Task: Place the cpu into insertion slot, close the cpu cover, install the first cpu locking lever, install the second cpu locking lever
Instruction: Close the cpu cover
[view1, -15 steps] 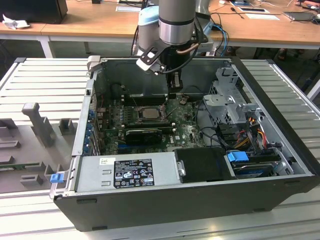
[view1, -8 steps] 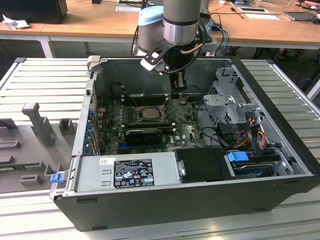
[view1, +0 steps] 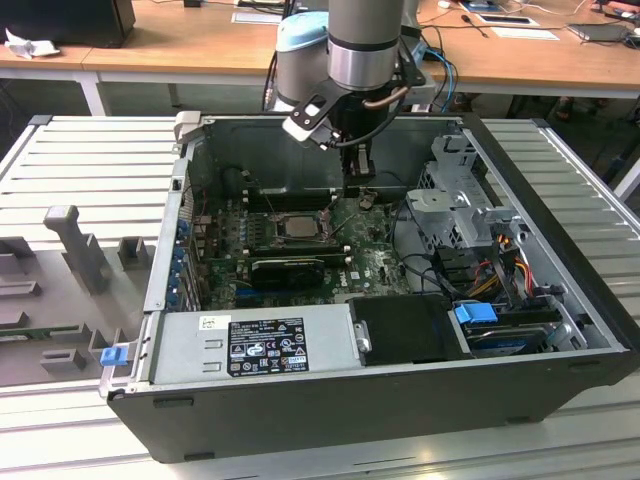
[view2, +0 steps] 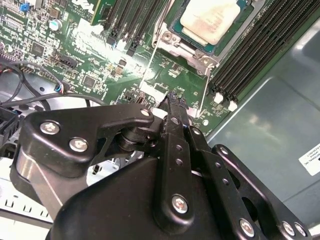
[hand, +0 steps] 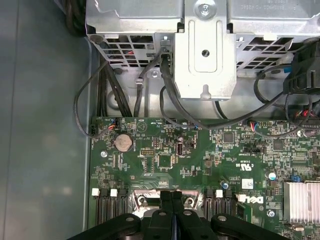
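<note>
An open computer case (view1: 330, 400) lies on its side on a slatted metal surface (view1: 80, 160); the arm reaches down into it from above, and the tool (view1: 358, 190) hangs low over the green circuit board (view1: 375, 265), just to the exterior view's right of the insertion slot (view1: 268, 232); in both wrist views the tool's (hand: 171, 195) two black fingers are pressed together with no gap and nothing visible between them, its tip (view2: 172, 100) close above the board beside the socket's corner; whether it touches the board cannot be told; the cpu (view2: 210, 17) sits in the slot with its pale silver top up, also seen in the exterior view (view1: 297, 228); the cpu cover (view2: 176, 41) lies as a metal frame around the chip, flat on it as far as can be seen; a thin locking lever (view2: 148, 57) runs from one corner of the socket toward the tool, and the other locking lever (view2: 207, 87) runs alongside the long black memory slots (view2: 250, 50); whether either is latched cannot be told; in the first wrist view a coin cell (hand: 123, 142) sits on the board, black cables (hand: 100, 95) run to a metal drive cage (hand: 205, 50), and a finned heatsink (hand: 302, 200) stands at the board's edge; a grey power supply (view1: 250, 345) fills the case's near side.
</note>
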